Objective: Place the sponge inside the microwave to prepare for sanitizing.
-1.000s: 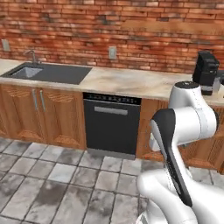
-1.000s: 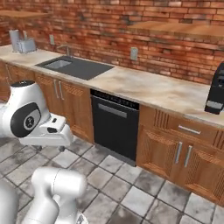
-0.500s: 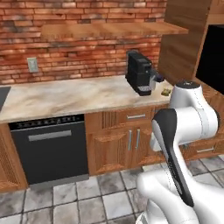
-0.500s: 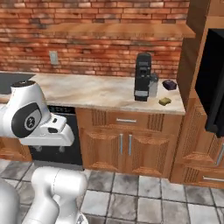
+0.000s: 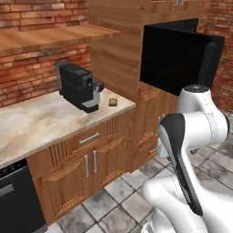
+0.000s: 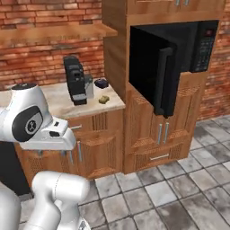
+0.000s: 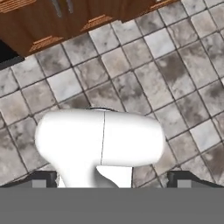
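Jaws wide apart and empty, sponge not yet picked up.
From the left base view, the sponge lies on the worktop beside the coffee machine; from the right, the microwave already stands open; the hand view shows the gripper over floor tiles, touching nothing.

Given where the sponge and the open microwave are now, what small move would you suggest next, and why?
Probably drive the base closer to the sponge. It lies on the counter beside the coffee machine, untouched, while the open end effector points down at the floor. The microwave door already stands open, so only the pick and the placing inside remain.
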Robot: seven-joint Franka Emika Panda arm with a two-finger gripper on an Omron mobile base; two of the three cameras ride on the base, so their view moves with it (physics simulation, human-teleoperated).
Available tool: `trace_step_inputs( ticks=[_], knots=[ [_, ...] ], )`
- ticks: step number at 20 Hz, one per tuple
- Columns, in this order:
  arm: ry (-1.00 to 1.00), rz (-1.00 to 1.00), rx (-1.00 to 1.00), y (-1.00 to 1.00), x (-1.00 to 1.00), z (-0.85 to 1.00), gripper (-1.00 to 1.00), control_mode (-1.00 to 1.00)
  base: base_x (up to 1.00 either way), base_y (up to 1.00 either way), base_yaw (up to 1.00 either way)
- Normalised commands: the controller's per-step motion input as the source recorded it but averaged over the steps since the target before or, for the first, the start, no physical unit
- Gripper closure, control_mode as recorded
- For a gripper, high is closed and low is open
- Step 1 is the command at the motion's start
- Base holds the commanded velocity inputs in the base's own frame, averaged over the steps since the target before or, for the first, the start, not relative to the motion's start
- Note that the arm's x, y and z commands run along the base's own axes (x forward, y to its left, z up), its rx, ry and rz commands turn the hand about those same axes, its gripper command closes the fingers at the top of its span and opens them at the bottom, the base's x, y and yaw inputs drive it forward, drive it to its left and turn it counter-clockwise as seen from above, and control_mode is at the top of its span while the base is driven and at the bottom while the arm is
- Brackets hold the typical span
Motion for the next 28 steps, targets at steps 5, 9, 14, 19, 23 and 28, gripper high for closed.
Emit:
trace_step_inputs(
  ticks=[5,9,14,19,23,28],
  knots=[
    [0.00,0.00,0.00,0.00,0.00,0.00,-1.00,1.00,0.79,0.01,-0.72],
    [0.00,0.00,0.00,0.00,0.00,0.00,-1.00,1.00,0.91,0.36,-0.49],
    [0.00,0.00,0.00,0.00,0.00,0.00,-1.00,1.00,0.54,0.55,-0.05],
    [0.00,0.00,0.00,0.00,0.00,0.00,-1.00,1.00,0.55,0.39,0.09],
    [0.00,0.00,0.00,0.00,0.00,0.00,-1.00,1.00,0.42,0.25,0.21],
    [0.00,0.00,0.00,0.00,0.00,0.00,-1.00,1.00,0.56,0.00,0.30]
  ],
)
